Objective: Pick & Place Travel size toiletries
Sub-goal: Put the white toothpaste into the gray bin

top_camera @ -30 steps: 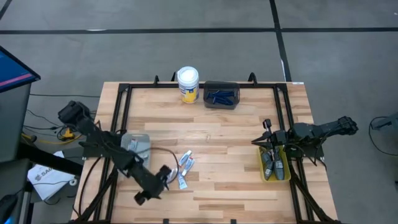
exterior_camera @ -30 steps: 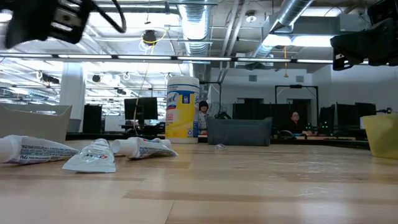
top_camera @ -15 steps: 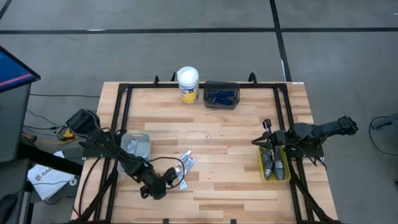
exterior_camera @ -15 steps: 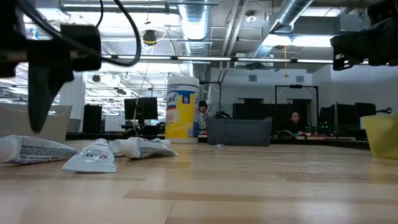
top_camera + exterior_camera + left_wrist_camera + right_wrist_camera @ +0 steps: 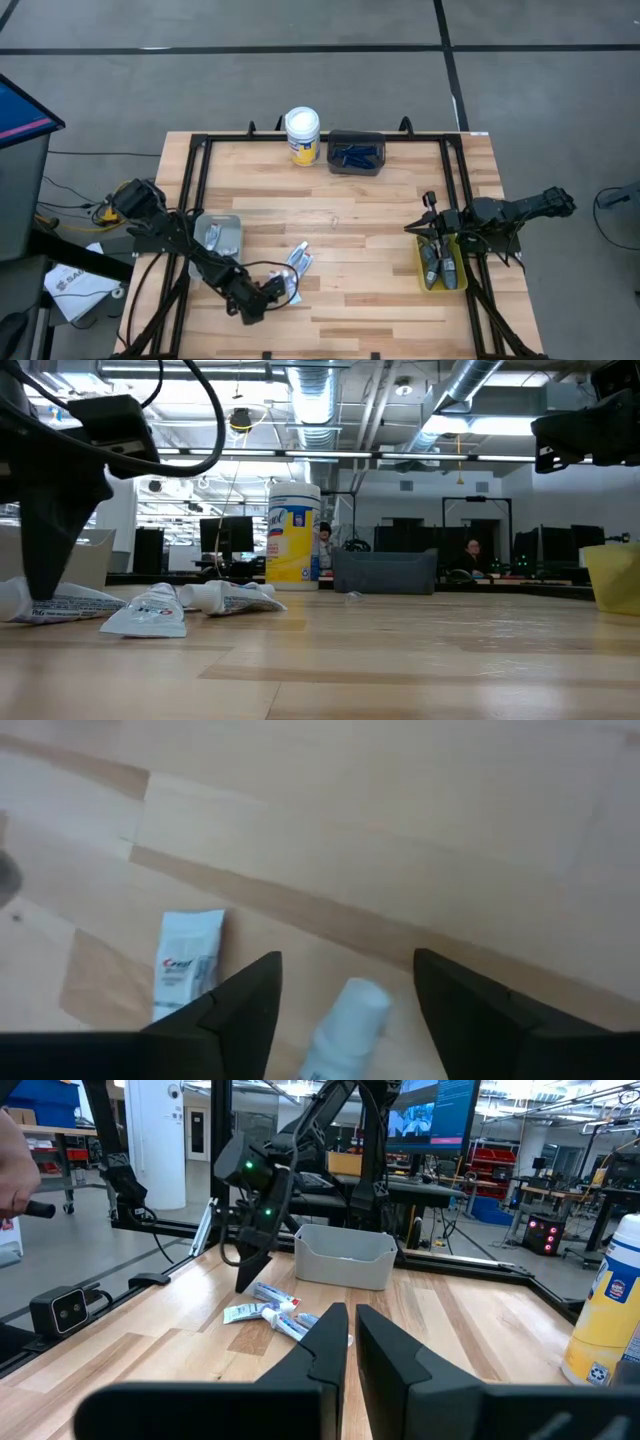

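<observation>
The left pincer (image 5: 278, 292) is low over the front-left part of the light wooden plank counter (image 5: 370, 200), with its two dark fingers (image 5: 245, 1005) spread wide and nothing between them. In the left wrist view a small white toothpaste tube with a white cap (image 5: 340, 1025) lies in the gap between the fingers, so I judge that the pincer is lined up to close on this tube. A second flat white tube with red and blue print (image 5: 185, 975) lies just beside it, outside one finger, and it could be pushed when the fingers go down. In the high view the group of small white-and-blue tubes (image 5: 297, 266) lies loose on the counter, touching or nearly touching each other, near the grey plastic tray (image 5: 218, 236) at the left side, which is probably where they must go. The right pincer (image 5: 436, 232) waits above the narrow yellow tray (image 5: 440, 270) at the right side; its fingers are almost together and hold nothing. Dark grey oblong pods (image 5: 438, 262) lie already inside that yellow tray. At the far edge stands a yellow jar with a white lid (image 5: 302, 135), and beside it a dark rectangular tray (image 5: 356, 153) holds thin dark-blue razors (image 5: 356, 155).
</observation>
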Robot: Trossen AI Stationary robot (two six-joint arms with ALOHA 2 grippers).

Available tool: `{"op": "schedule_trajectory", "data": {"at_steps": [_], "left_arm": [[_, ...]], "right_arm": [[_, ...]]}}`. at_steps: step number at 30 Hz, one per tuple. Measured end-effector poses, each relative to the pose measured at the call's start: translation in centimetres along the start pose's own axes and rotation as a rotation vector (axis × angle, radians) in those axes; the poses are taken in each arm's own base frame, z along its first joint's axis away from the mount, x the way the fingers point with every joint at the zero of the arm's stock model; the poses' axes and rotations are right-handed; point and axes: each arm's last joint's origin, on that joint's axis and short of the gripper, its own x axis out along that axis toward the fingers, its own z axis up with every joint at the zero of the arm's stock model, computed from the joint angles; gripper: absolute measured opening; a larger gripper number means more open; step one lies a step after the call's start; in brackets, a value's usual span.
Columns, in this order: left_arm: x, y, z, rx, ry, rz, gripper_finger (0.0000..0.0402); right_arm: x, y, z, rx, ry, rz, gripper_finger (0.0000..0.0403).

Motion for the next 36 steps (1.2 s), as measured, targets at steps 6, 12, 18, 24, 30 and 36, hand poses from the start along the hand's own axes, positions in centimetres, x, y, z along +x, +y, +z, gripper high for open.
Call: {"op": "schedule_trajectory", "data": {"at_steps": [6, 12, 18, 24, 30, 36], "left_arm": [[0.2, 0.7, -0.7, -0.047, 0.042, 0.035, 0.0176], [0.3, 0.9, -1.1, -0.058, 0.064, 0.047, 0.0137], [0.3, 0.9, -1.1, -0.056, 0.069, 0.050, 0.0090], [0.3, 0.9, -1.1, -0.058, 0.072, 0.065, 0.0073], [0.2, 1.4, -0.9, -0.064, 0.083, 0.128, 0.0077], [-2.6, 3.7, 0.0, -0.116, 0.175, 0.438, 0.0076]], "right_arm": [[0.0, 0.0, 0.0, 0.000, 0.000, 0.000, 0.0017], [0.0, 0.0, 0.0, 0.000, 0.000, 0.000, 0.0017], [0.0, 0.0, 0.0, 0.000, 0.000, 0.000, 0.0017], [0.0, 0.0, 0.0, 0.000, 0.000, 0.000, 0.0017], [0.0, 0.0, 0.0, 0.000, 0.000, 0.000, 0.0017], [0.0, 0.0, 0.0, 0.000, 0.000, 0.000, 0.0017]]}}
